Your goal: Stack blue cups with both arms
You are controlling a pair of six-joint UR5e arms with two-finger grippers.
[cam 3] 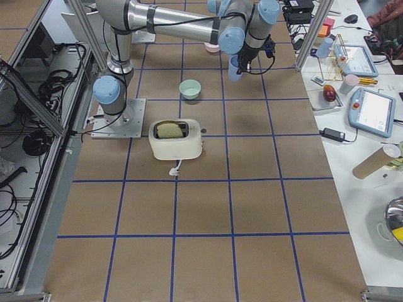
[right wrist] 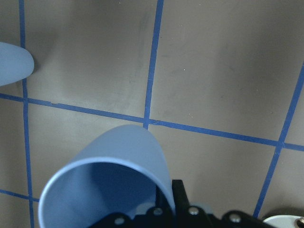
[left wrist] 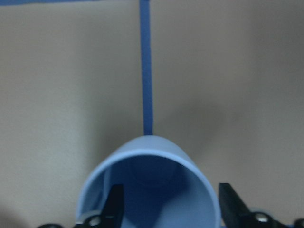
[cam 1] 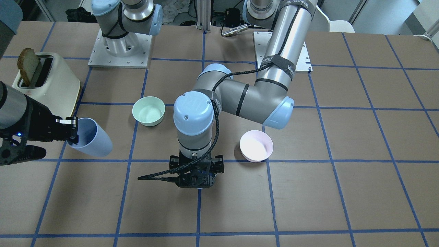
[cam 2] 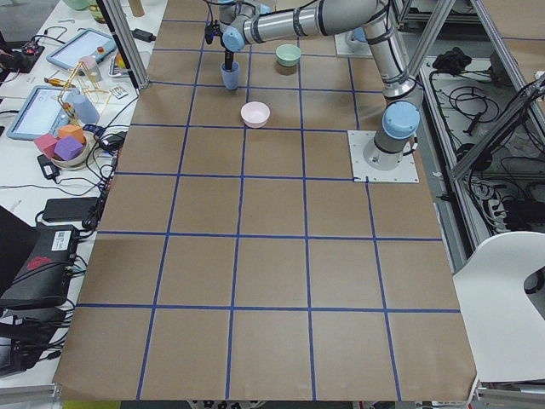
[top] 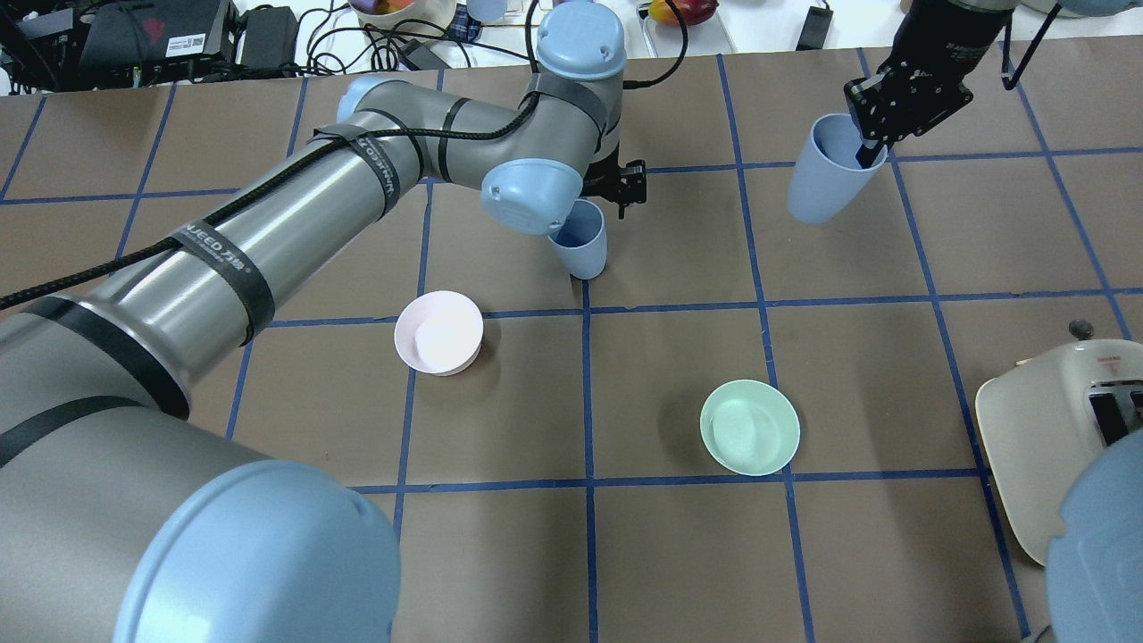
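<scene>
One blue cup [top: 582, 246] stands upright on the table near the far middle. My left gripper [cam 1: 196, 181] points straight down over it, jaws apart. In the left wrist view the cup [left wrist: 147, 166] sits under the open fingers [left wrist: 115, 206], one finger over its mouth and the other at its right rim. My right gripper [top: 864, 154] is shut on the rim of the second blue cup [top: 823, 179], one finger inside. It holds that cup tilted above the table at the far right. This cup also shows in the front view [cam 1: 92, 137] and in the right wrist view [right wrist: 109, 180].
A pale pink bowl [top: 439, 332] and a mint-green bowl [top: 750, 427] sit on the near half of the table. A cream toaster [cam 1: 51, 84] holding a slice of bread stands on the robot's right side. The left arm's elbow [cam 1: 247, 99] stretches across the middle.
</scene>
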